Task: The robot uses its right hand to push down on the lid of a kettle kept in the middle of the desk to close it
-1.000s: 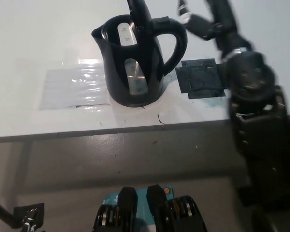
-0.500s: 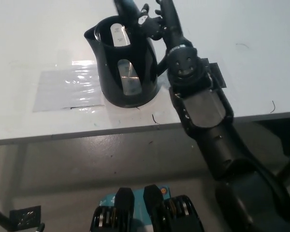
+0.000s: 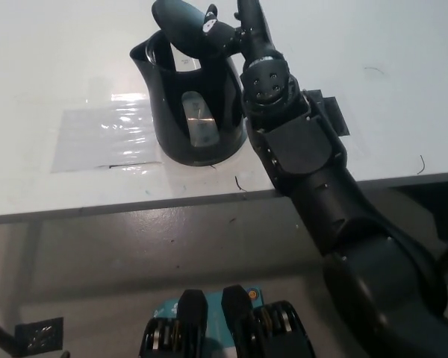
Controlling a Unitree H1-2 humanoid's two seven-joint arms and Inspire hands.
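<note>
A black electric kettle (image 3: 194, 104) with a clear water window stands on the white desk (image 3: 52, 67), on a sheet of clear tape. Its lid (image 3: 181, 21) is tilted partway down over the opening. My black right arm (image 3: 299, 156) reaches in from the bottom right and hides the kettle's handle. My right hand (image 3: 222, 31) lies against the back of the lid near the hinge, with its fingers on the lid. Nothing is held in it. My left hand is out of view.
A patch of dark tape (image 3: 332, 115) lies on the desk right of the kettle, partly under my arm. The desk's front edge (image 3: 134, 205) runs across the middle of the picture, with grey floor below it.
The lid has swung from nearly upright down toward the kettle's opening. My right hand and arm have followed it forward and down. Earlier the arm swung in from the right.
</note>
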